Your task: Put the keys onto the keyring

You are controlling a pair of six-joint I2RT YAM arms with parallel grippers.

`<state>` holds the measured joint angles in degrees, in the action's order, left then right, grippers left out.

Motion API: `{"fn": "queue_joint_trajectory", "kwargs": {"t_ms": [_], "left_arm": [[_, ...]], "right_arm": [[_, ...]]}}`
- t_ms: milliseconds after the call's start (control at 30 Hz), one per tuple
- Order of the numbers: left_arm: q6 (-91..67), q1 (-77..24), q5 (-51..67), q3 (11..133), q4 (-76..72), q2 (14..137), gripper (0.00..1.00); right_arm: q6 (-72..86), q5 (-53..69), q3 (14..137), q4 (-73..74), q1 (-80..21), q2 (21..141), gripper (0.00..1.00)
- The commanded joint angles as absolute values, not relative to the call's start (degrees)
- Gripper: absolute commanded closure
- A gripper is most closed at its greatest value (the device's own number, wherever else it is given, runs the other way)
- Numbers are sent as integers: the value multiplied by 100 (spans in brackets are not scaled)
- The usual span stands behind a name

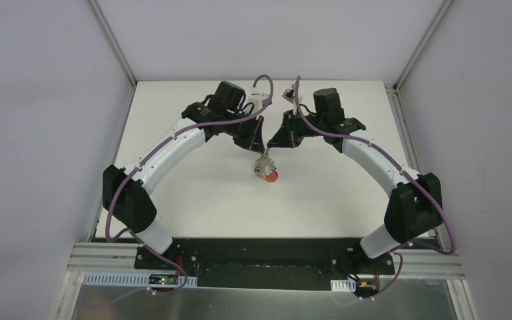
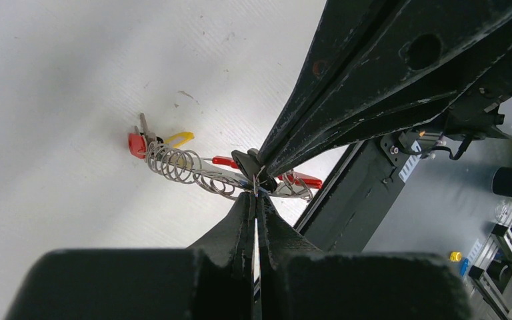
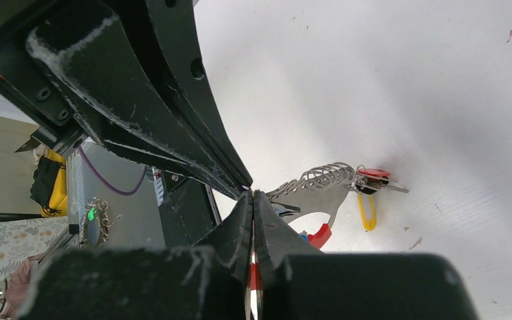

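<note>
While left gripper [image 2: 256, 195] and right gripper [image 3: 252, 195] pinch shut on the keyring [image 3: 315, 193] at their tips, slow, steady threading suits.

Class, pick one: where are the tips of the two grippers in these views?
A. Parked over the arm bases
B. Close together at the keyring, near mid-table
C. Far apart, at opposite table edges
B: in the top view the left gripper and right gripper meet tip to tip just above the keyring, and each wrist view shows shut fingers beside it.
</note>
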<state>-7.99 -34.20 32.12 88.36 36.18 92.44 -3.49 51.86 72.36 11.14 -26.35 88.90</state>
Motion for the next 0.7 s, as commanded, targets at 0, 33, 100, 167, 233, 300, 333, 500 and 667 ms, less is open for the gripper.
{"fn": "queue_joint_trajectory", "kwargs": {"t_ms": [0,33,100,167,233,300,333,500,667], "left_arm": [[-754,-3481,3405,8894,3433,8954,100],[-748,-3481,3397,8902,3436,8956,100],[-747,-3480,3389,8903,3445,8956,100],[-740,-3480,3366,8910,3454,8957,100],[-723,-3480,3357,8912,3462,8956,100],[-734,-3480,3364,8912,3454,8963,100],[-738,-3480,3366,8919,3454,8965,100],[-740,-3483,3393,8930,3452,8956,100],[-754,-3485,3413,8921,3441,8948,100]], "right_arm": [[-299,5271,7311,954,-2695,8916,100],[-301,5273,7305,957,-2707,8917,100],[-324,5278,7295,974,-2724,8915,100],[-342,5343,7275,968,-2724,8919,100],[-350,5398,7253,957,-2722,8894,100],[-358,5361,7242,960,-2727,8881,100],[-361,5343,7235,966,-2725,8882,100],[-400,5129,7217,1008,-2723,8878,100],[-426,4973,7216,1048,-2727,8896,100]]}}
